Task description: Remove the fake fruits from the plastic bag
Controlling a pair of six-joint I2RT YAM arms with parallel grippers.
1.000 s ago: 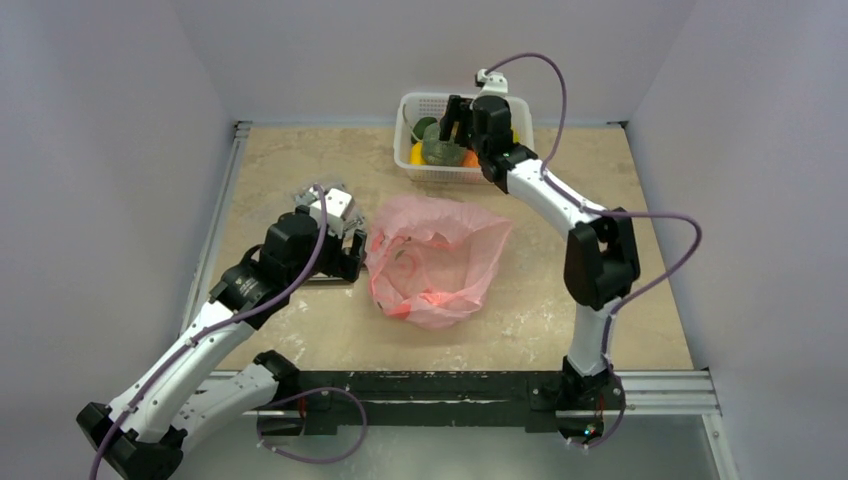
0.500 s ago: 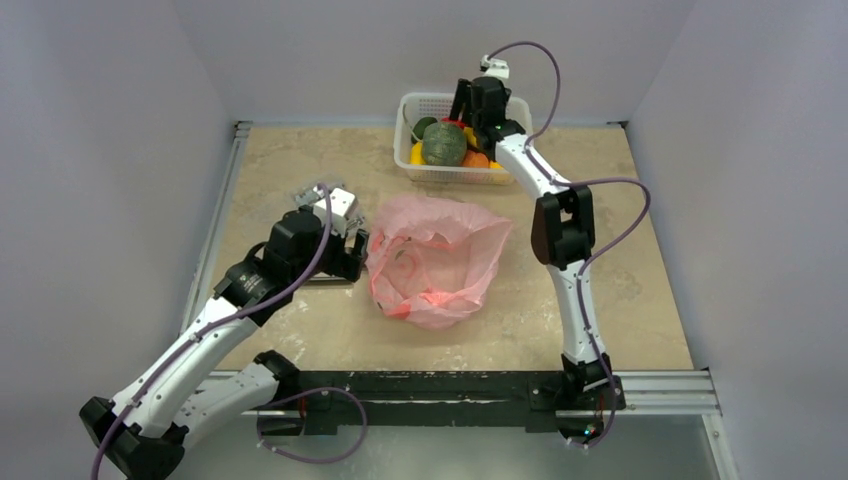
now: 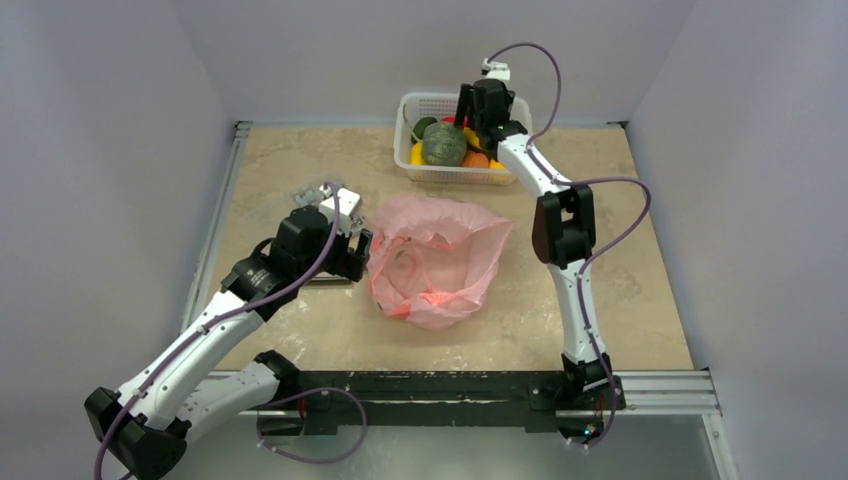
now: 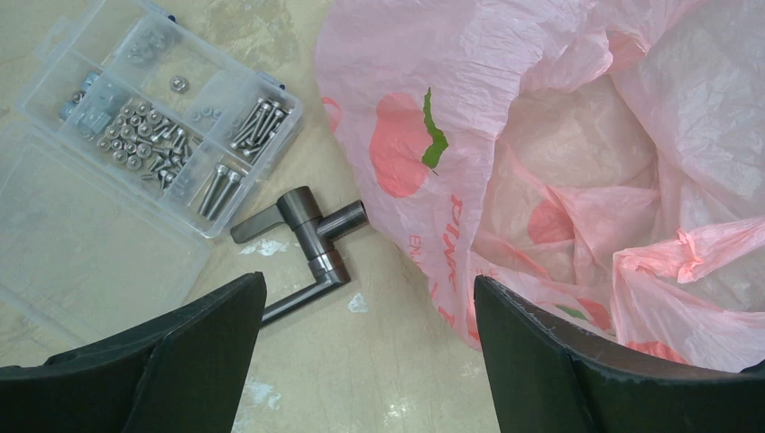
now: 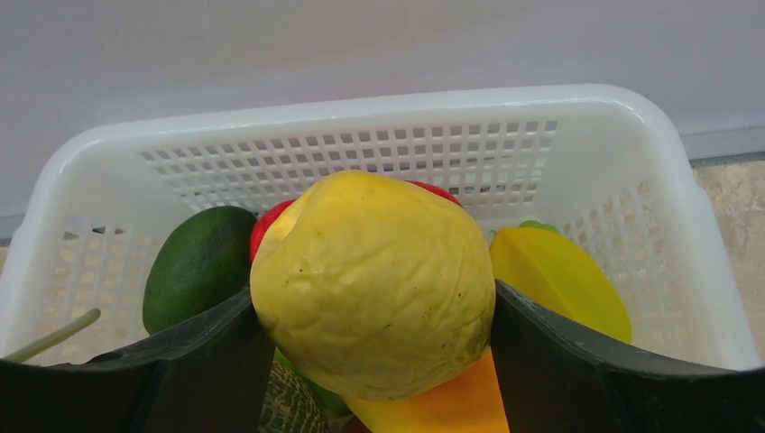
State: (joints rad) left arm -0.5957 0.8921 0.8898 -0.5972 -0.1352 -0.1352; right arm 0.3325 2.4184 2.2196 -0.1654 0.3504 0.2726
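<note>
The pink plastic bag (image 3: 435,260) lies open and crumpled mid-table; no fruit shows inside it in the left wrist view (image 4: 559,162). My left gripper (image 3: 355,250) is open and empty at the bag's left edge (image 4: 370,289). My right gripper (image 3: 472,122) is over the white basket (image 3: 415,172), opening around a yellow-green fruit (image 5: 372,289). In the basket (image 5: 361,104) lie the dull-green melon (image 3: 443,145), a yellow fruit (image 5: 559,275), an orange fruit (image 5: 451,406), a dark green avocado shape (image 5: 198,266) and a red apple (image 5: 262,234).
A clear plastic box of screws (image 4: 135,153) lies open left of the bag, also in the top view (image 3: 325,200). A grey metal handle (image 4: 302,239) lies between the box and the bag. Walls close the table at the back and sides.
My right arm has reached further back, from above the melon to the basket's rear part. My left gripper has edged slightly toward the bag. The bag has not moved.
</note>
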